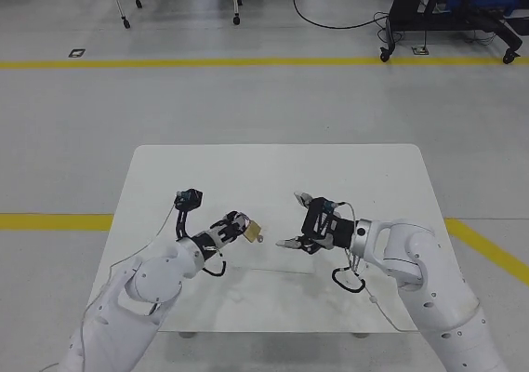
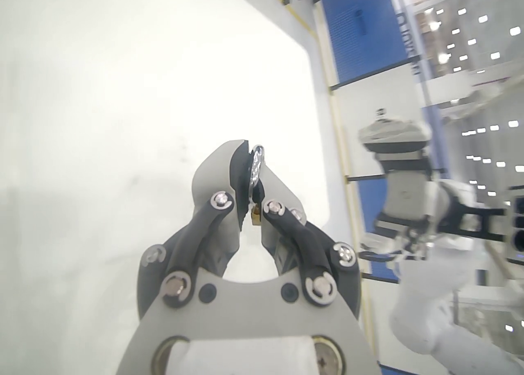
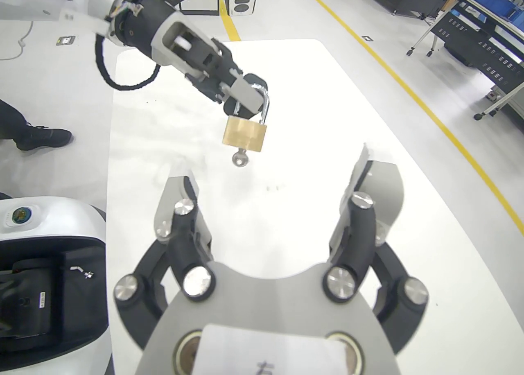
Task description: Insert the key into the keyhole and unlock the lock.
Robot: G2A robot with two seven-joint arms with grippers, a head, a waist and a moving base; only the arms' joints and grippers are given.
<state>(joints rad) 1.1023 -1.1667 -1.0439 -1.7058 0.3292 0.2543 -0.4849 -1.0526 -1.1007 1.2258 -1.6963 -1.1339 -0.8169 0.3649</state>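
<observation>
Two grippers face each other over the white table [image 1: 376, 186]: the left gripper [image 3: 249, 96] pinches the brass lock [image 3: 245, 133] by its shackle [image 3: 267, 106], and the right gripper [image 3: 272, 168], spread wide, is near it. The key [image 3: 238, 158] sticks out of the lock's base, in line with its body, bow toward the right gripper.
</observation>
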